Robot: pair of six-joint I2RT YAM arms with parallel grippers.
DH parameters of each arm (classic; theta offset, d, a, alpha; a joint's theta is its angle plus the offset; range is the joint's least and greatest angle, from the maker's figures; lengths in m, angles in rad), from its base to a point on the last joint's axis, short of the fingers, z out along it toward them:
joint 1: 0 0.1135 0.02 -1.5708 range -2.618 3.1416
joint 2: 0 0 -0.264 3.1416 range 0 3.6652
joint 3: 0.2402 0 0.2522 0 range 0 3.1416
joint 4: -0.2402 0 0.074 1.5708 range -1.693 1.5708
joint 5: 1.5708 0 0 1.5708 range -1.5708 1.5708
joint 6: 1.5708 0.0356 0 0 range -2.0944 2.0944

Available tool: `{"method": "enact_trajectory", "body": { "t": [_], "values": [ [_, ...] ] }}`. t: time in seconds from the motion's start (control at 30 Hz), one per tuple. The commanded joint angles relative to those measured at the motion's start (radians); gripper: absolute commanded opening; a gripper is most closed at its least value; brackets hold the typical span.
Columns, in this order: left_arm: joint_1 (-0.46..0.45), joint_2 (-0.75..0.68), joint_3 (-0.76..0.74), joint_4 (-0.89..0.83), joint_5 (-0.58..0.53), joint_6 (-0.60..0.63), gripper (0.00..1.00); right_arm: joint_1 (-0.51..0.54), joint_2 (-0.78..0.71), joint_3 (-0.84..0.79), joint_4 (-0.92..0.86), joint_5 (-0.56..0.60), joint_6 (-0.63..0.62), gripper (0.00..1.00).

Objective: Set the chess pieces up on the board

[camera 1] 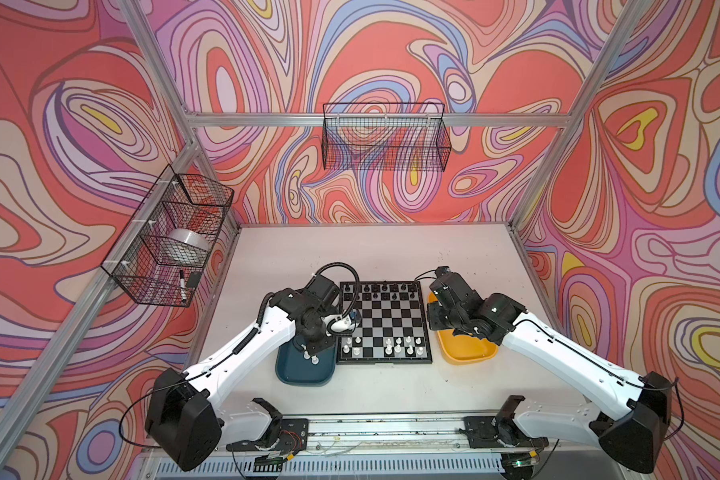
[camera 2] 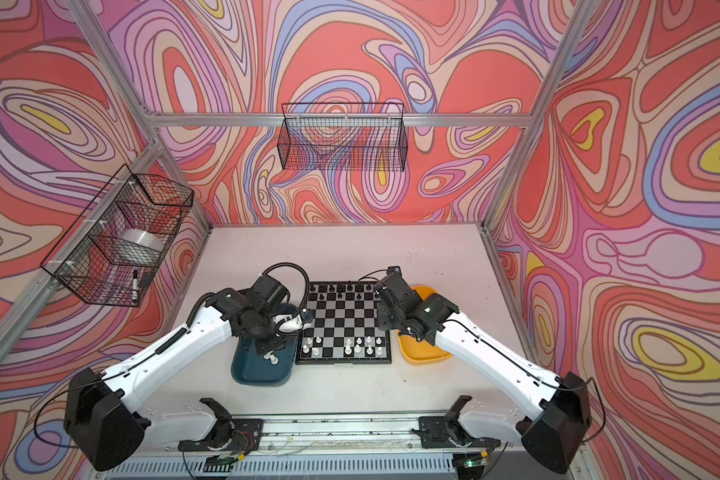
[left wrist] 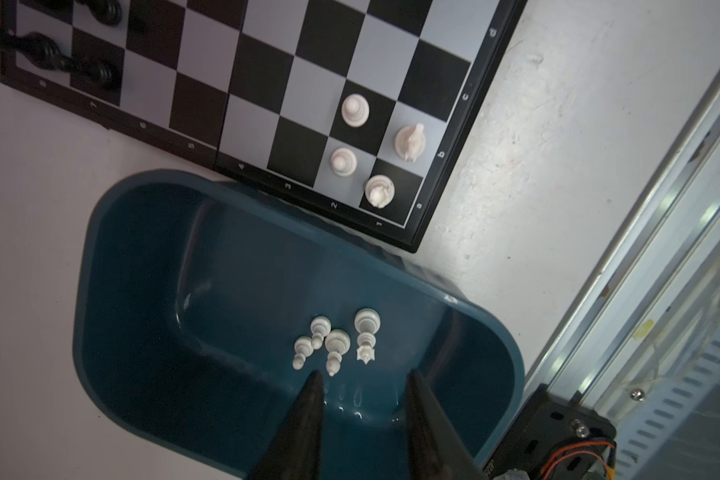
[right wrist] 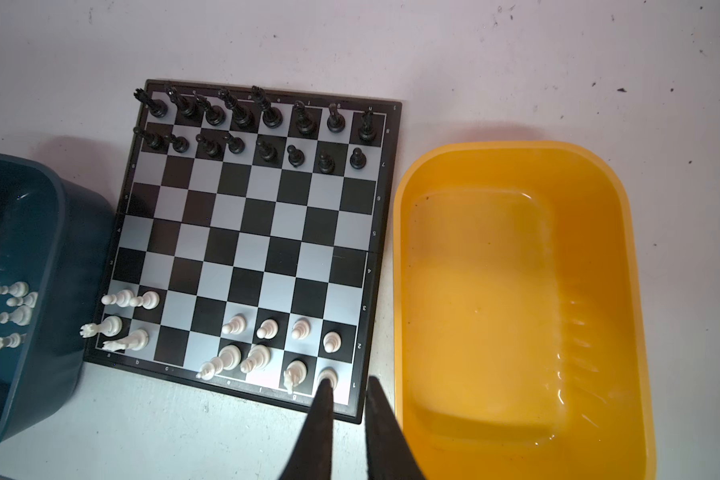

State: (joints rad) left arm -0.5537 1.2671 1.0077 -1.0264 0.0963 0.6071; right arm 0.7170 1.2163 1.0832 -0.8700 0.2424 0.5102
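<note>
An aluminium rail runs along the table's front edge and carries both arm bases. Behind it the white table is scuffed and dotted with dark specks. The board lies mid-table, with a teal tray against its left edge and a yellow tray just beside its right edge. The black chess pieces fill the board's two far rows. The white chess pieces stand in part along its two near rows, and four more white ones stand in the teal tray.

The left gripper hangs over those four, its jaws apart and empty. The right gripper hovers at the board's near right corner, its jaws almost together with nothing between them.

Swirl-patterned walls in red, lilac and blue close in three sides. A wire basket hangs on the back wall. A second basket on the left wall holds a tape roll and a marker.
</note>
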Motion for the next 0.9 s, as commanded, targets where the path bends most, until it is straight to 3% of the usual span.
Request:
{"method": "enact_trajectory", "body": {
  "t": [0.0,0.17,0.43,0.87],
  "values": [
    [0.028,-0.024,-0.047,-0.045,0.011,0.044,0.35,0.007,0.019,0.029,0.022,-0.007,-0.013,0.15],
    [0.048,-0.032,-0.1,-0.017,-0.002,0.061,0.36,0.007,0.029,0.03,0.029,-0.012,-0.015,0.15],
    [0.073,-0.034,-0.124,0.006,-0.003,0.085,0.47,0.007,0.02,0.02,0.028,-0.011,-0.011,0.15],
    [0.073,-0.021,-0.126,0.017,-0.001,0.1,0.47,0.007,0.03,0.019,0.035,-0.016,-0.012,0.15]
  ]
}}
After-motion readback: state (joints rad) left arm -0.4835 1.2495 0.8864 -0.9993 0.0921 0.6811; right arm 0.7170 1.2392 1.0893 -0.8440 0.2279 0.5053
